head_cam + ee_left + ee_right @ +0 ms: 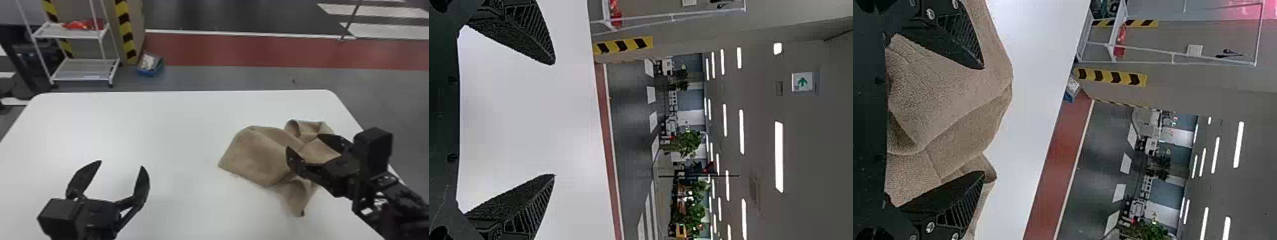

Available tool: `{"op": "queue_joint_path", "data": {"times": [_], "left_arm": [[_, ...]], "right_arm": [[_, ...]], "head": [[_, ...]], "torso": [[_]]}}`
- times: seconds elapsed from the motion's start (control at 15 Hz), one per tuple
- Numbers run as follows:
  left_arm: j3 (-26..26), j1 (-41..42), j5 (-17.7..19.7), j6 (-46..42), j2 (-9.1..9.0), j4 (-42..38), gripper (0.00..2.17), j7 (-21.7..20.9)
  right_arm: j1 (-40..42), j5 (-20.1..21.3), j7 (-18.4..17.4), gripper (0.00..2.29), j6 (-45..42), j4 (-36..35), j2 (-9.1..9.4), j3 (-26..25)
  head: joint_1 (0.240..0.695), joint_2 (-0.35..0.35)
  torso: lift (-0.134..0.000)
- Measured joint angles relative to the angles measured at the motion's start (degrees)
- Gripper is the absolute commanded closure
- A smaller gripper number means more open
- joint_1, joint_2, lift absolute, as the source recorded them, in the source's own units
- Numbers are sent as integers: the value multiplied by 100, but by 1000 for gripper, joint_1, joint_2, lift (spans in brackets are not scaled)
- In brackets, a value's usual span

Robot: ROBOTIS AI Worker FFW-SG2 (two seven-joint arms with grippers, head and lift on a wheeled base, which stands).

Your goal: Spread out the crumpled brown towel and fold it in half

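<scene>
Well, the towel points one corner nearward (long axis unclear); left and right jaws gape.

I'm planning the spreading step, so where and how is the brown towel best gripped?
The brown towel is probably best pinched at its tapered near corner, from above on the robot's side: it juts beyond the bunched folds, which should leave the right hand room on both sides.
</scene>
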Motion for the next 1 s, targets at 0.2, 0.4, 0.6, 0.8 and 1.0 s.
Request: {"op": "queue_joint_path", "data": {"times": [0.2, 0.4, 0.6, 0.8, 1.0], "left_arm": [[-8, 17, -37, 1, -8, 0, 70, 10], [-8, 26, -41, -10, -9, 30, 70, 12], [-8, 12, -53, -16, -11, 71, 70, 12], [-16, 0, -58, -16, -18, 84, 70, 7], [-17, -5, -58, -38, -18, 106, 70, 3]], "right_arm": [[346, 60, 65, 225, 171, -212, 6, 38], [716, 88, 69, 259, 110, -255, 9, 112], [933, 89, 162, 302, 33, -255, 9, 81], [1007, 212, 163, 346, 71, -249, 9, 59], [1013, 463, 156, 498, 243, -240, 23, 98]], "head": [[695, -68], [695, -58], [695, -55], [695, -66], [695, -73]], "torso": [[-125], [-125], [-125], [-125], [-125]]}}
